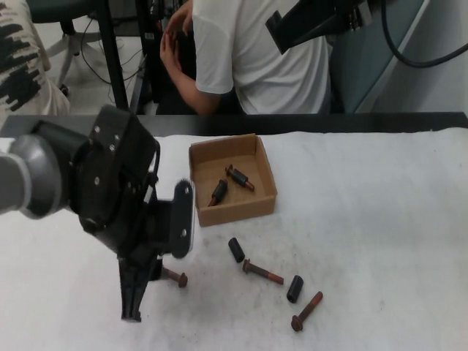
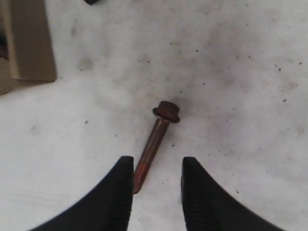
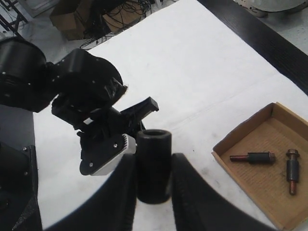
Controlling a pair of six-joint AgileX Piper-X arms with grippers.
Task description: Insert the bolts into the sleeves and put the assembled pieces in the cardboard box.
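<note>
A rusty bolt (image 2: 159, 134) lies on the white cloth, its threaded end between the fingers of my open left gripper (image 2: 156, 163). In the high view that gripper (image 1: 150, 281) hangs over the same bolt (image 1: 175, 277) at the front left. My right gripper (image 3: 154, 166) is shut on a black sleeve (image 3: 154, 144), held upright well above the bench. The cardboard box (image 1: 197, 157) holds two assembled pieces (image 1: 239, 177) (image 1: 219, 191); they also show in the box (image 3: 226, 144) in the right wrist view.
On the cloth in front of the box lie a loose sleeve (image 1: 236, 249), a bolt (image 1: 263, 273), another sleeve (image 1: 295, 288) and another bolt (image 1: 307, 311). The left arm (image 3: 86, 96) is beside the held sleeve. The bench's dark edge (image 1: 365, 121) runs behind.
</note>
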